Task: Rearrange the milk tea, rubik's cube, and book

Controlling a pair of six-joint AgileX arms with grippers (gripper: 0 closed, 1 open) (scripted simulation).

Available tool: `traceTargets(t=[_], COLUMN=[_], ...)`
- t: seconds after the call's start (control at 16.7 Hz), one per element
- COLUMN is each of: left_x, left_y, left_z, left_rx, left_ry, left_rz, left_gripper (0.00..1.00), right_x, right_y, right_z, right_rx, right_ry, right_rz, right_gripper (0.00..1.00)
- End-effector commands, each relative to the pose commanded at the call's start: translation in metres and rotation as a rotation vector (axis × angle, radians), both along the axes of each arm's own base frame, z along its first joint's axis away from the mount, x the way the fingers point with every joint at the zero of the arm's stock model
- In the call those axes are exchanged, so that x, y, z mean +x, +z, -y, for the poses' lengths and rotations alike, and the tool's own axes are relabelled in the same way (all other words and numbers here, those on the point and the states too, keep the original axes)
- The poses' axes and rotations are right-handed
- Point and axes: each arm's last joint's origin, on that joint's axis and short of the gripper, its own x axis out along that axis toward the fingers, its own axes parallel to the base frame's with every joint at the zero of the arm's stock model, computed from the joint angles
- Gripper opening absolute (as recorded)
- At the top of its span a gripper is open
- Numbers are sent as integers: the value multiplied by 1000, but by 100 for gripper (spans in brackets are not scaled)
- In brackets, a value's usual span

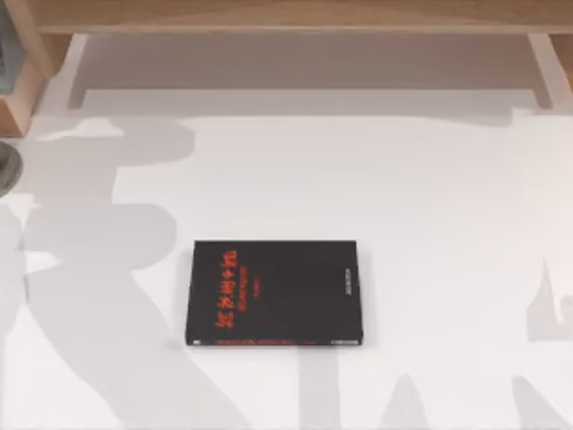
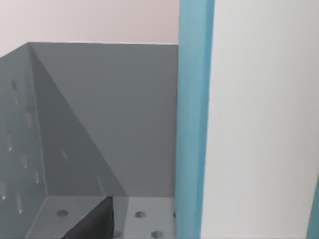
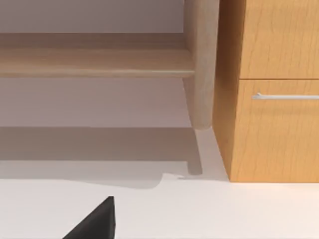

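- Close against the left wrist camera stands the book, upright, its light-blue cover edge-on and its white page edges broad beside it.
- One dark fingertip of the left gripper shows low in that view; whether its fingers are open or closed cannot be told, and no grip on the book can be seen.
- Beside the book is a grey metal holder with upright walls and a base pierced by small holes; the book stands on that base, against or just beside the back wall.
- From the right wrist camera, one dark fingertip of the right gripper hangs over the white table; its opening cannot be told either.
- Farther off in that view are a round wooden leg, a low wooden shelf and a wooden cabinet with a metal drawer handle.
- Seen from above, a black book with red characters lies flat near the middle of the table, with arm shadows falling across the left side.
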Motion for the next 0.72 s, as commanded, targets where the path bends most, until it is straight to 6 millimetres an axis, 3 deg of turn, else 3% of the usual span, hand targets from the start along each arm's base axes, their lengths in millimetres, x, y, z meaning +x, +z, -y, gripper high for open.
traceTargets(t=[0.42, 0.66, 0.72], left_x=[28, 29, 29], left_y=[0, -1, -1], left_z=[-2, -2, -2], left_rx=[-1, -1, -1], left_ry=[3, 3, 3], left_rz=[1, 0, 0], left_gripper=[100, 100, 92], right_x=[0, 0, 0], right_y=[0, 0, 0], right_z=[0, 0, 0], right_rx=[0, 0, 0], right_ry=[0, 0, 0], right_rz=[0, 0, 0], right_gripper=[100, 100, 100])
